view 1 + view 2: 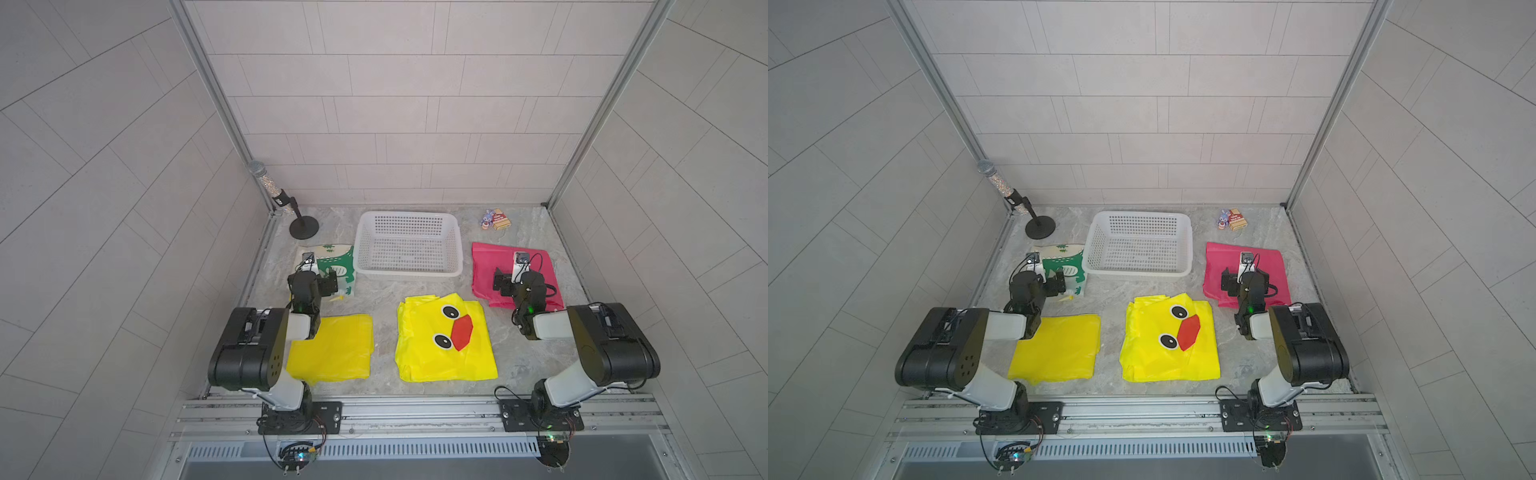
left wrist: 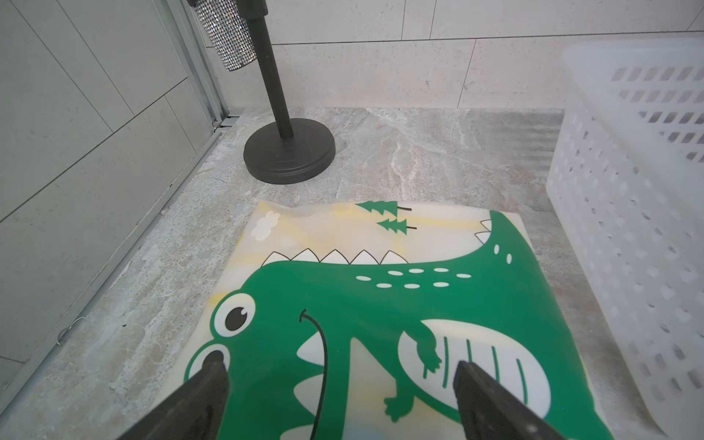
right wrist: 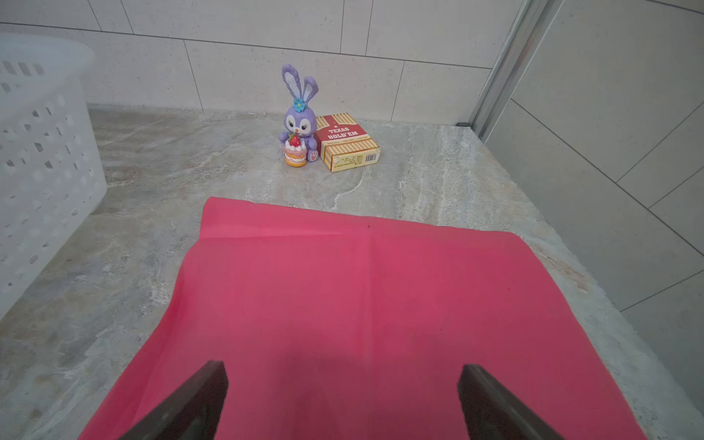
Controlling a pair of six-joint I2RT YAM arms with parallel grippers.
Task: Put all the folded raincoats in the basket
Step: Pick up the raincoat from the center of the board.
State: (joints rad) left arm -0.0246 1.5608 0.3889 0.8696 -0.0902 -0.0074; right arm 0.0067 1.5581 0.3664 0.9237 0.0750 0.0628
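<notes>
The white perforated basket stands empty at the back middle of the table. Several folded raincoats lie flat around it: a green dinosaur one to its left, a pink one to its right, a plain yellow one front left and a yellow duck one front middle. My left gripper hangs open just above the dinosaur raincoat, holding nothing. Over the pink raincoat my right gripper is open too, with nothing between its fingers.
A glittery microphone on a black round-based stand is at the back left corner. A purple bunny figure and a red card box sit at the back right. Tiled walls enclose three sides.
</notes>
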